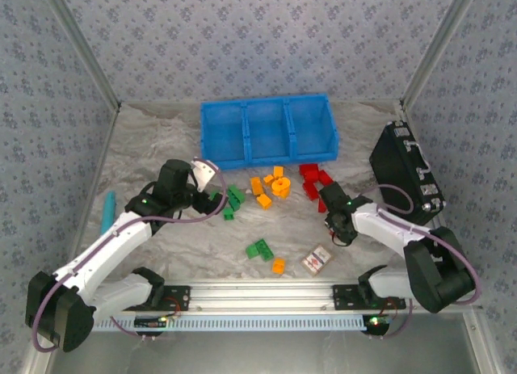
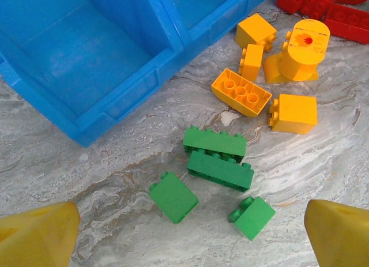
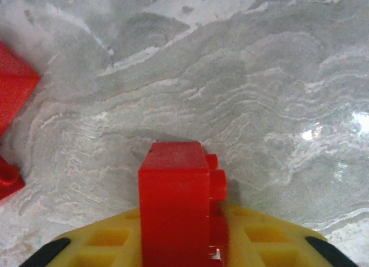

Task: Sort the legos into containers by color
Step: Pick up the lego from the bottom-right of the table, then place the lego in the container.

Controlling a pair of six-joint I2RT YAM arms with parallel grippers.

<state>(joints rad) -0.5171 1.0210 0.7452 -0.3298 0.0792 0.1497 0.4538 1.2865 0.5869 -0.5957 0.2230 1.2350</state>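
Observation:
My right gripper (image 3: 181, 244) is shut on a red brick (image 3: 173, 203), which stands upright between the yellow fingers (image 3: 265, 238) just above the table. In the top view this gripper (image 1: 329, 206) sits beside the red pile (image 1: 313, 178). The left gripper (image 2: 190, 235) is open over several green bricks: two long ones (image 2: 220, 170) side by side and two small ones (image 2: 173, 196), none touched. Orange-yellow bricks (image 2: 241, 92), one of them round (image 2: 304, 48), lie beyond them. The blue three-compartment bin (image 1: 271, 160) stands at the back.
A black case (image 1: 404, 176) leans at the right wall. A red-and-white card (image 1: 317, 259), two green bricks (image 1: 260, 250) and an orange one (image 1: 278, 266) lie near the front. A teal cylinder (image 1: 108, 206) lies at the left wall.

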